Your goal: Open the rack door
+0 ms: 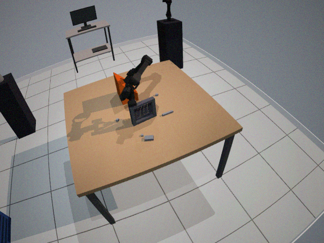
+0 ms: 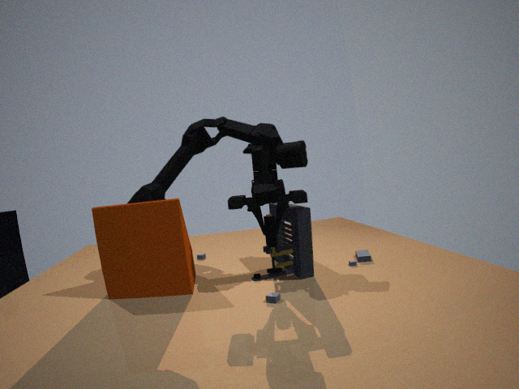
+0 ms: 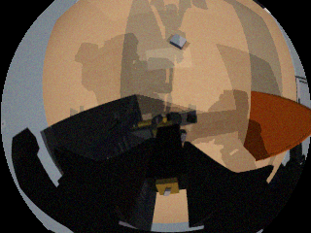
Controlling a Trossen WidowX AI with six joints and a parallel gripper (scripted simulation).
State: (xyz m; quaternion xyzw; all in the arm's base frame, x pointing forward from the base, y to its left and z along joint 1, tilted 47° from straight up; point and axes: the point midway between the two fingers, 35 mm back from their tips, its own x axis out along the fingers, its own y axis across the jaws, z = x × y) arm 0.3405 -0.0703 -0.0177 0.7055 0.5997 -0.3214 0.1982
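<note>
The dark grey rack frame [image 1: 144, 121] [image 2: 304, 242] [image 3: 89, 126] stands upright on the table. Its slatted door [image 1: 142, 110] looks shut or nearly shut against the frame; its exact angle cannot be told. Yellow brackets [image 2: 283, 253] join the door side to the small upright handle, which is mostly hidden by the fingers. My gripper [image 2: 272, 243] [image 3: 169, 144] points straight down on the door's side of the rack and is shut on the handle. In the top view the fingertips are hidden behind the frame. How far the handle is turned is hard to tell.
An orange block [image 1: 119, 86] [image 2: 144, 249] [image 3: 277, 123] stands beside the arm. Small grey blocks [image 1: 149, 137] [image 1: 117, 120] [image 1: 156, 94] [image 2: 272, 297] [image 3: 178, 41] and a grey bar [image 1: 167, 113] lie around the rack. The table [image 1: 183, 135] has its edges well away from the rack.
</note>
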